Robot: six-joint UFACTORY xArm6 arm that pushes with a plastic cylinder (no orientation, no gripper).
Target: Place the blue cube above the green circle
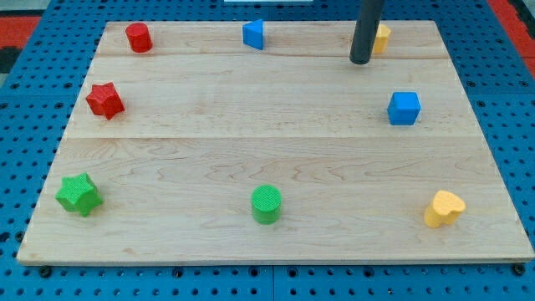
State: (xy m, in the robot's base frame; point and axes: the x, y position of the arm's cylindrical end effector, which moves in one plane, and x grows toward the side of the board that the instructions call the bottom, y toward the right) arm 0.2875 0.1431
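Note:
The blue cube (pixel 404 108) sits at the view's right, in the upper half of the wooden board (pixel 209 142). The green circle, a short cylinder (pixel 267 204), stands near the bottom middle, far down and to the left of the cube. My tip (pixel 360 61) is near the view's top right, above and to the left of the blue cube, apart from it. The rod partly hides a yellow block (pixel 382 38) behind it.
A red cylinder (pixel 139 38) and a blue block (pixel 253 34) lie along the top edge. A red star (pixel 104 99) is at the left, a green star (pixel 79 194) at the bottom left, a yellow heart (pixel 443 208) at the bottom right.

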